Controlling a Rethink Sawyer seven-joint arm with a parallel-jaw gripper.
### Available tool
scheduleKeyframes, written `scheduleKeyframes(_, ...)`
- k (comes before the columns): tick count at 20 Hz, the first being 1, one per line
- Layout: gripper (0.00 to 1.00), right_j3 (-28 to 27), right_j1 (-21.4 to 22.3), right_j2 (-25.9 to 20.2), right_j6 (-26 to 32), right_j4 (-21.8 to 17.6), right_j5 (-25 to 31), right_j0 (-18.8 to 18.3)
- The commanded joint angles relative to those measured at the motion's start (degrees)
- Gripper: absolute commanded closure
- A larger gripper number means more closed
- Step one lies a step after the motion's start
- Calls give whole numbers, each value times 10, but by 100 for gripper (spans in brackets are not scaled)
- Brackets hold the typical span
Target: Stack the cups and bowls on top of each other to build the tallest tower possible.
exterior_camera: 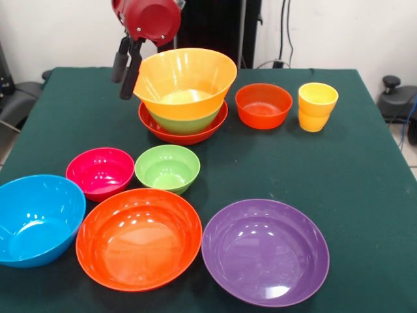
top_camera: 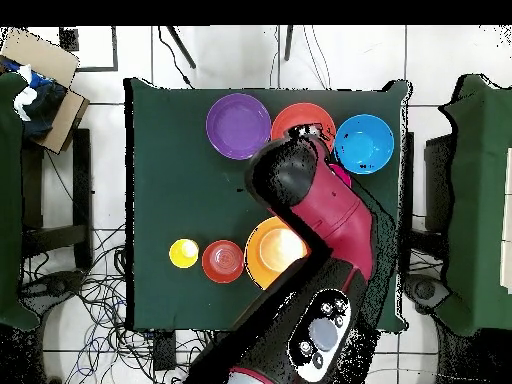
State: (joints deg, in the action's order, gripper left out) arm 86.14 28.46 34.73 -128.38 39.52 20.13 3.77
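Your gripper (exterior_camera: pixel 126 70) hangs above the small pink and green bowls, fingers wide open and holding nothing. The tower sits at the table's (exterior_camera: pixel 365 163) far side: the large orange bowl (exterior_camera: pixel 186 78) rests in a lime green one (exterior_camera: pixel 186 122), both inside the wide red-orange bowl (exterior_camera: pixel 184 134), with the widest on top. The yellow cups (exterior_camera: pixel 317 106) stand nested beside a small red-orange bowl (exterior_camera: pixel 263 105), likely your next picks
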Motion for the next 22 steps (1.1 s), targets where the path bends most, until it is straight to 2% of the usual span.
scheduleKeyframes(1,0,-27,-27,-41,-110,-6,45,-8)
scheduleKeyframes(11,0,-66,-67,-22,-143,14,48,-3)
scheduleKeyframes(12,0,52,34,-65,-58,-6,-4,-59)
scheduleKeyframes(13,0,60,41,-66,-53,-7,-6,-65)
scheduleKeyframes(18,0,36,16,-75,-77,-3,-10,-64)
scheduleKeyframes(22,0,-9,-24,-64,-111,7,-5,-58)
